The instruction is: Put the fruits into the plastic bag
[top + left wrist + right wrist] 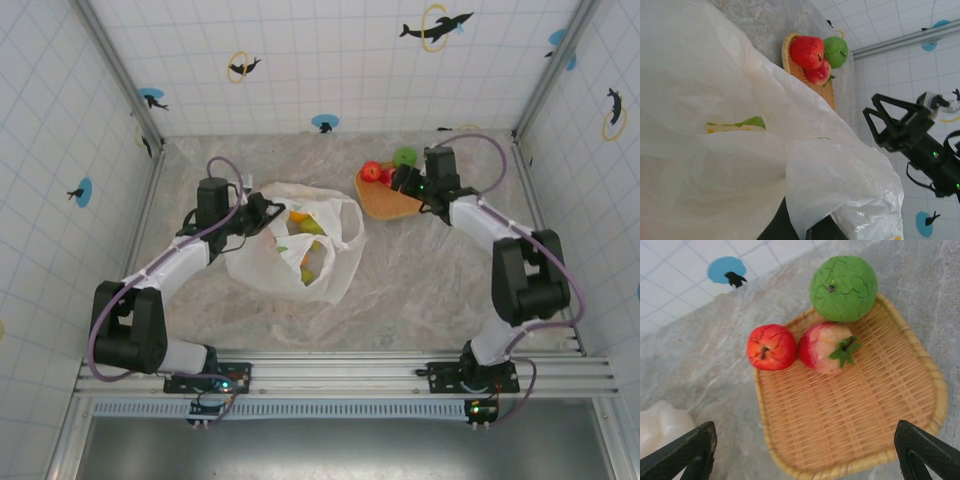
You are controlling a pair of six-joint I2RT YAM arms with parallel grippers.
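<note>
Your left gripper point(262, 213): clenched on the plastic bag point(300, 262) rim.
Your right gripper point(804, 440): released, fruits point(827, 347) just ahead on the tray point(850, 415).

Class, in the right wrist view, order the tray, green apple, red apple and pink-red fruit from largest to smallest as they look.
1. tray
2. green apple
3. pink-red fruit and red apple: these look much alike, so I leave them unranked.
</note>
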